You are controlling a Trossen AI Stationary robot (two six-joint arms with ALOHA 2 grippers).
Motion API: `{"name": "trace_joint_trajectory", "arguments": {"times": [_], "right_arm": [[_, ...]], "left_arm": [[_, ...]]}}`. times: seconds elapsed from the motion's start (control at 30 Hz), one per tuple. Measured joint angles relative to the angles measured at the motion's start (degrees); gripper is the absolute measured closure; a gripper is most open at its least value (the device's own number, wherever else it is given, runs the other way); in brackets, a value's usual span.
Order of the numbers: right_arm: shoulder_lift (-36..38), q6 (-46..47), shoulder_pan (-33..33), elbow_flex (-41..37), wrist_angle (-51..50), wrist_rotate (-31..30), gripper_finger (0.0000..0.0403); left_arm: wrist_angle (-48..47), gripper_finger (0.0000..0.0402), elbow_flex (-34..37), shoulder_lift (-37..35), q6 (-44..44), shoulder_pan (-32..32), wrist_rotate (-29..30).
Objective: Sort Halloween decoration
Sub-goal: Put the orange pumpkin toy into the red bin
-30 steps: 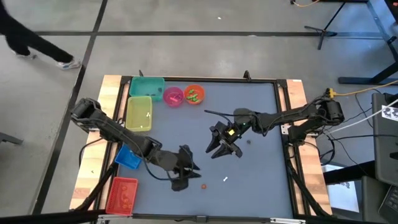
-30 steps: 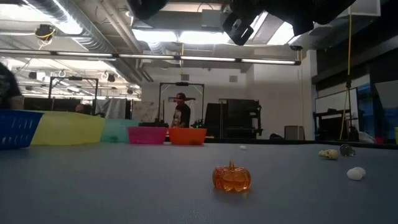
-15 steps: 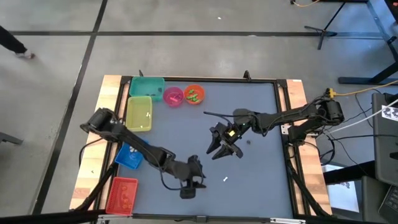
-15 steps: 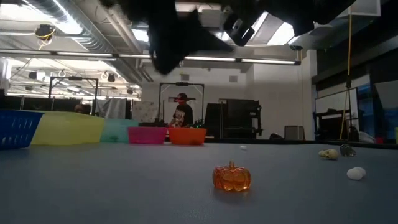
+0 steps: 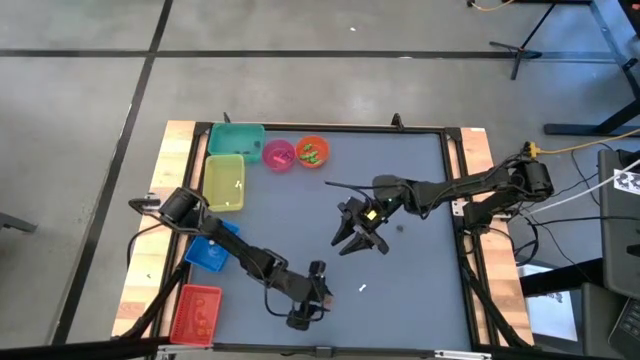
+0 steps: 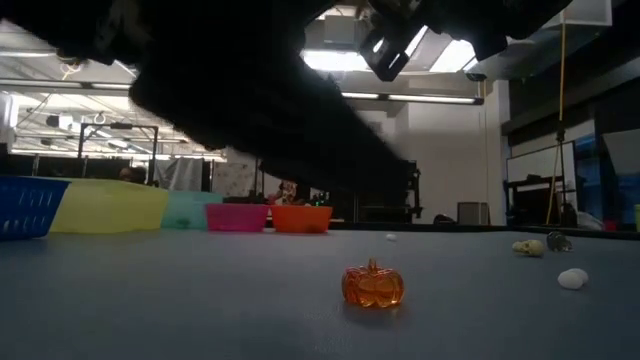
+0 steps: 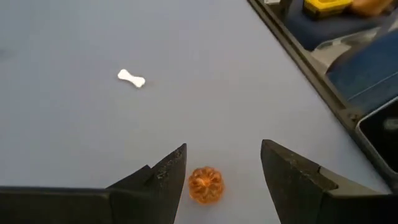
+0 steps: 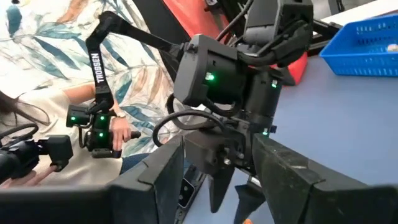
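A small orange pumpkin (image 7: 205, 185) rests on the blue-grey table (image 5: 400, 180), also seen in the low view as the pumpkin (image 6: 372, 286). My left gripper (image 7: 222, 171) is open and low over it, one finger on each side, neither touching. In the high view the left gripper (image 5: 321, 291) is near the table's front edge and covers the pumpkin. A white bone (image 7: 131, 78) lies a little beyond it. My right gripper (image 5: 360, 246) hangs open above mid-table, holding nothing.
Teal bin (image 5: 237, 138), yellow bin (image 5: 224, 182), pink bowl (image 5: 278, 154) and orange bowl (image 5: 312, 151) stand at the far left; blue bin (image 5: 207, 252) and red bin (image 5: 196, 312) at the near left. Small pale trinkets (image 6: 572, 278) lie right. A person (image 8: 37, 93) sits beyond the table.
My left gripper has come down and gone toward the table's near edge and a little right, rolling as it went, until its fingers stand around the orange pumpkin. The pumpkin has not moved. My right gripper has kept still.
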State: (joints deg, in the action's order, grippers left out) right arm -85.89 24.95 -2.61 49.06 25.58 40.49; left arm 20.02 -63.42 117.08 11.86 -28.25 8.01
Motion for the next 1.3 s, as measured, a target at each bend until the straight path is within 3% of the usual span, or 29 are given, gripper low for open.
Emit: {"name": "trace_joint_trajectory", "arguments": {"times": [0.2, 0.43, 1.3], "right_arm": [[0.00, -2.06, 0.00, 0.00, -2.38, -0.80, 0.0214], [0.00, -2.96, 0.00, 0.00, -3.56, -3.96, 0.0214], [0.00, -2.99, 0.00, 0.00, -4.68, -4.39, 0.0214]], "left_arm": [[-0.13, 0.0211, 0.04, -0.02, -4.86, 0.11, 0.02], [-1.44, 0.0211, 0.04, -0.02, -4.98, 0.11, 0.02], [0.23, 0.0211, -0.02, 4.48, -4.56, 0.55, -1.55]]}}
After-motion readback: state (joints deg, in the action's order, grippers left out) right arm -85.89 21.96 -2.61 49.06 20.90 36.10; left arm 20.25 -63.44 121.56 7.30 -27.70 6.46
